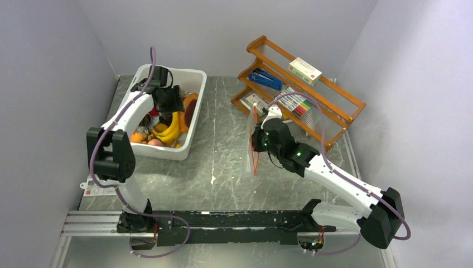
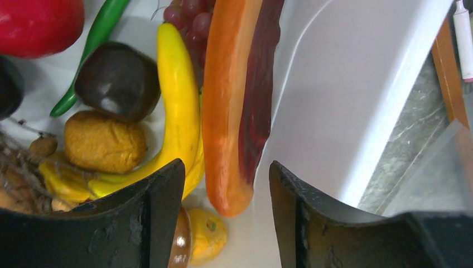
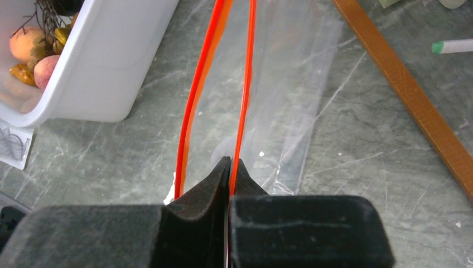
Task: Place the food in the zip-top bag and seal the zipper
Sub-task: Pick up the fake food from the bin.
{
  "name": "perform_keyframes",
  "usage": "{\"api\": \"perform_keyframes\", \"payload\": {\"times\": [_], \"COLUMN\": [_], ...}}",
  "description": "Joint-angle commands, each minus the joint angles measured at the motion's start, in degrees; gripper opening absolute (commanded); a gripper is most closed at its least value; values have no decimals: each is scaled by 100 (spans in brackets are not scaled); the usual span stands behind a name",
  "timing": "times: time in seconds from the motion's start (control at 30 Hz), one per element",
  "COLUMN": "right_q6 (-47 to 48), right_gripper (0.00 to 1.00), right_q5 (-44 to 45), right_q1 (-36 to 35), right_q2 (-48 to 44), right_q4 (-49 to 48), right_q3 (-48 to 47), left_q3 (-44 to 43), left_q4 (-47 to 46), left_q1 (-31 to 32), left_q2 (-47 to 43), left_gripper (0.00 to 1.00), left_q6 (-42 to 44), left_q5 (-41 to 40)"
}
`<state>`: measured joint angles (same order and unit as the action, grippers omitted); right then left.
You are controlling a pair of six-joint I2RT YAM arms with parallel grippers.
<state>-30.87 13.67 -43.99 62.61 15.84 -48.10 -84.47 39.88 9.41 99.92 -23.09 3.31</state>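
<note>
Left gripper (image 2: 226,178) hangs inside the white bin (image 2: 334,84), jaws parted to a middling gap and gripping nothing I can see. The near end of the dark red-brown orange-rimmed slab (image 2: 234,84) lies right in the gap between the fingers. Key relation: in the left wrist view the slab's long axis runs straight away from the jaws, so the closing line crosses its narrow width, which looks like a good pinch direction. The yellow banana bunch (image 2: 175,95) lies parallel to the slab and touches it on the left. Its lower curve tucks just inside the left finger, so a close here might catch both; that is a judgement. Dark grapes (image 2: 189,14) sit at the far end, not in the way. Other toy foods crowd the left side of the bin. Right gripper (image 3: 230,164) is clamped fully closed on one lip of the zip-top bag (image 3: 284,72), holding it up over the table (image 3: 362,167) between the bin and the wooden rack (image 1: 312,95). The zipper (image 3: 192,111) shows as two orange-red strips running away from the jaws, parted into a narrow slit. The strips sit on the bin side of the clear body. No food is visible in the bag and the slider tab is not visible. The left arm is the one near the food, and the bag is well apart to its right. The carry would go rightward from the bin to that slit.
</note>
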Motion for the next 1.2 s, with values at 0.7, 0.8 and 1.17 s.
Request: {"api": "perform_keyframes", "payload": {"times": [0.7,0.8,1.17], "right_q6": [-59,-34,64], "right_gripper": [0,0,0], "right_q5": [-254,-264,-112], "right_q1": [4,3,5], "right_q2": [-194,-150,-55], "right_q4": [-89,-76,-102], "right_q3": [68,73,-68], "left_q3": [-1825,-1880,-1618], "left_q4": [-118,-112,-434], "left_q1": [-127,-141,-165], "left_q2": [2107,2218,2313], "left_gripper": [58,58,48], "left_q6": [710,726,344], "left_q5": [750,802,1428]}}
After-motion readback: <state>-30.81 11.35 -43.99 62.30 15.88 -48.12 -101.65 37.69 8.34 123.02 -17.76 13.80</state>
